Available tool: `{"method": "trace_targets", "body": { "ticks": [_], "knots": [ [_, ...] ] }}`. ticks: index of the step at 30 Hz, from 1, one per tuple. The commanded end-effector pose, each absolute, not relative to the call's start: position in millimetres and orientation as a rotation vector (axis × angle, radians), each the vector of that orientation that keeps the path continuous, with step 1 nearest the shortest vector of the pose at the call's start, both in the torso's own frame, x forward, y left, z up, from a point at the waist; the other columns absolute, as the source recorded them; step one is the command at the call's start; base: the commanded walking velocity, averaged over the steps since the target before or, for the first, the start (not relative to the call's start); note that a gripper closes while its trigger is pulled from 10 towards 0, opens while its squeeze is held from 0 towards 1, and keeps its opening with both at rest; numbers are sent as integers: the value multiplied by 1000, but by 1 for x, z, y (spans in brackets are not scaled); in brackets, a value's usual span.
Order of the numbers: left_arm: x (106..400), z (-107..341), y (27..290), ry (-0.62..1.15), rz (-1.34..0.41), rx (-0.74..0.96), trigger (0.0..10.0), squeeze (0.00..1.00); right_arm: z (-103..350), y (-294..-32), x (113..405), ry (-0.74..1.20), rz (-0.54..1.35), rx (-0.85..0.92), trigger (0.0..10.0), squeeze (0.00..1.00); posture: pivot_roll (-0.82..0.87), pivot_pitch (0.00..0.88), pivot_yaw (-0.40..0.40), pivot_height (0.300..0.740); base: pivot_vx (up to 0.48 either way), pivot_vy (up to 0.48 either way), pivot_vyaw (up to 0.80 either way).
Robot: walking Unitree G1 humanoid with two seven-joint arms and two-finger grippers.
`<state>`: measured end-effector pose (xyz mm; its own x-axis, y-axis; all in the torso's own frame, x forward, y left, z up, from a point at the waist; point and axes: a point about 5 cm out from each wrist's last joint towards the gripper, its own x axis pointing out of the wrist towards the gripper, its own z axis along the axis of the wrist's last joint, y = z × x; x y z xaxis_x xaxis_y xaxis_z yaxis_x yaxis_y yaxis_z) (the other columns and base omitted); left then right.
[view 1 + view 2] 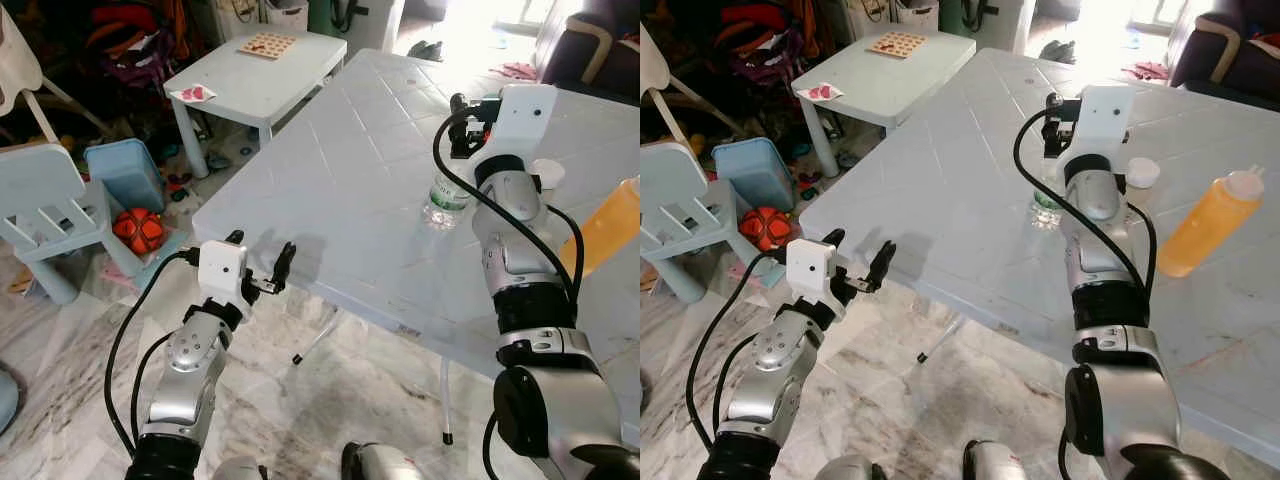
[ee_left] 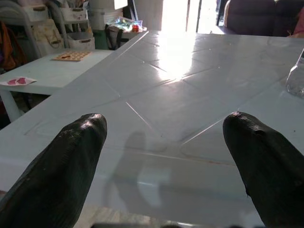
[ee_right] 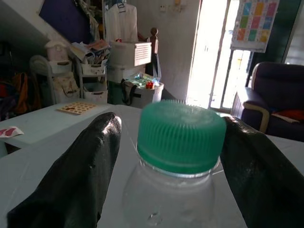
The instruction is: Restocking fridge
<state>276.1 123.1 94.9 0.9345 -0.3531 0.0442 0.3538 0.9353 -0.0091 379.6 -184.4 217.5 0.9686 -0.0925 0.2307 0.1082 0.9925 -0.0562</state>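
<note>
Water bottle: a clear bottle [image 1: 444,202] with a green cap [image 3: 180,137] is standing upright on the big white table [image 1: 340,190], near the middle of its near half.
Right gripper: the right gripper [image 3: 171,156] is hanging over the bottle with its fingers spread; one black finger [image 3: 80,171] is sitting on each side of the cap, and a gap is showing only on the left side, so nothing is being pinched.
Bottle and gripper: the cap is lying between the two fingers, level with their tips; the bottle's body is reaching down to the tabletop below them.
Left gripper: the left gripper [image 1: 262,268] is hovering just off the table's near edge, fingers spread wide and holding nothing; its wrist view is looking along the bare tabletop.
Orange bottle: a squeeze bottle of orange liquid [image 1: 1208,222] is standing on the table to the right of the right arm, well apart from the water bottle.
White lid: a small white round lid [image 1: 1141,172] is sitting between the two bottles.
Surroundings: a small white table [image 1: 262,80] and a pale blue child's chair [image 1: 50,215] are standing on the left.
</note>
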Motion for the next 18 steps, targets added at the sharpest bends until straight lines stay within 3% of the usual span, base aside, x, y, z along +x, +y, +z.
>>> {"method": "trace_targets", "body": {
  "ticks": [1,18],
  "knots": [
    [275,95,123,-35,-357,-10,10000,0,224,-183,381,-244,-84,-57,0,0,92,71,15,740,0,0,0],
    [276,93,124,-25,-355,-12,10000,0,225,-183,382,-246,-82,-58,0,0,89,70,13,740,0,0,0]
  ]
}}
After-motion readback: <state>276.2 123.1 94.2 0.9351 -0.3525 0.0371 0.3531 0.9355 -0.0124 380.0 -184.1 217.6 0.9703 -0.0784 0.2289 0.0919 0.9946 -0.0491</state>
